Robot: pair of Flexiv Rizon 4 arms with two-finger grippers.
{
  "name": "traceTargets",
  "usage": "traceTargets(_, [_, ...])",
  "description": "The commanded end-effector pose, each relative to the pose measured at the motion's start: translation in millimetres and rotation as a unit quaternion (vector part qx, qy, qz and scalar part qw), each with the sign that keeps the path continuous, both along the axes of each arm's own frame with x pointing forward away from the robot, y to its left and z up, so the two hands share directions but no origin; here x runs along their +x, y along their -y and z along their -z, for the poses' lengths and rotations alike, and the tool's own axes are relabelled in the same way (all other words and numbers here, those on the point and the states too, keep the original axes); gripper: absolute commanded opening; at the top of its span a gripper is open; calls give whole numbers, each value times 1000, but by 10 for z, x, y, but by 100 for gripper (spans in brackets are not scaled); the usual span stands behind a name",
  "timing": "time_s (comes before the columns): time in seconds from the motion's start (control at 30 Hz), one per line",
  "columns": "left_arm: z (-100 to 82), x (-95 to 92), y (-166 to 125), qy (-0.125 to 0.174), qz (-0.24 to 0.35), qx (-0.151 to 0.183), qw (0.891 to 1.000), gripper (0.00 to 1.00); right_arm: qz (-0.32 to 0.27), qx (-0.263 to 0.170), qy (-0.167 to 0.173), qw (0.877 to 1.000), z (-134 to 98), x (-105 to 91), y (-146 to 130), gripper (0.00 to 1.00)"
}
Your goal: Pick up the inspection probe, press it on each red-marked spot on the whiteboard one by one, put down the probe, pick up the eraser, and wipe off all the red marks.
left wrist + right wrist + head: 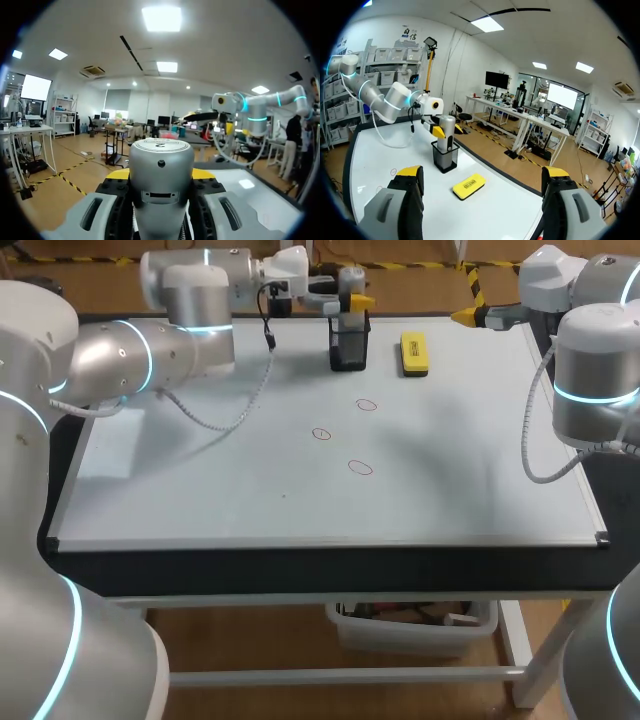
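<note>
Left gripper [352, 302] clasps the inspection probe [161, 190] upright in its black holder [349, 348] at the whiteboard's [200, 500] far edge, right gripper [482, 172] gaping; a tilted lift could topple the holder before the 3 red marks [366, 405] get pressed.

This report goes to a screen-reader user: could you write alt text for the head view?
The left arm's pincer clasps a grey cylindrical probe in a black box-shaped holder at the far edge of the whiteboard. A yellow block eraser lies beside it, three red circle marks sit mid-board, and the right arm's pincer hangs at the far right corner.
</note>
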State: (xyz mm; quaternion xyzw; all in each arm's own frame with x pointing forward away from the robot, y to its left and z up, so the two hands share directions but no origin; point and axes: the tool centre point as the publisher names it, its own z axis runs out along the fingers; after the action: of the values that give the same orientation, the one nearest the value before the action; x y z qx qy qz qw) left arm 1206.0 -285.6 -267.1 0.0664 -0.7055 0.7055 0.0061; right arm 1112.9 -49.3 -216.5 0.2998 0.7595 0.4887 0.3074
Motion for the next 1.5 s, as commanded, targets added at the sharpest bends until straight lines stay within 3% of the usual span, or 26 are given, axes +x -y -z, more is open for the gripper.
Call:
traceTargets(0.03, [-56, 55, -19, 5, 9, -3, 1000, 0, 0, 0, -1, 1000, 0, 4, 2, 100])
traceTargets(0.73, [-698, -13, -103, 22, 9, 11, 1000, 0, 0, 0, -1, 1000, 0, 4, 2, 100])
traceTargets(1.0, [-940, -89, -182, 2, 13, 8, 1000, 0, 0, 0, -1, 1000, 0, 4, 2, 100])
traceTargets(1.3, [-1267, -293, -437, 17, 4, 15, 1000, 0, 0, 0, -1, 1000, 0, 4, 2, 100])
traceTargets(1.5, [-1322, -407, -769, 26, -20, 17, 999, 0, 0, 0, -1, 1000, 0, 4, 2, 100])
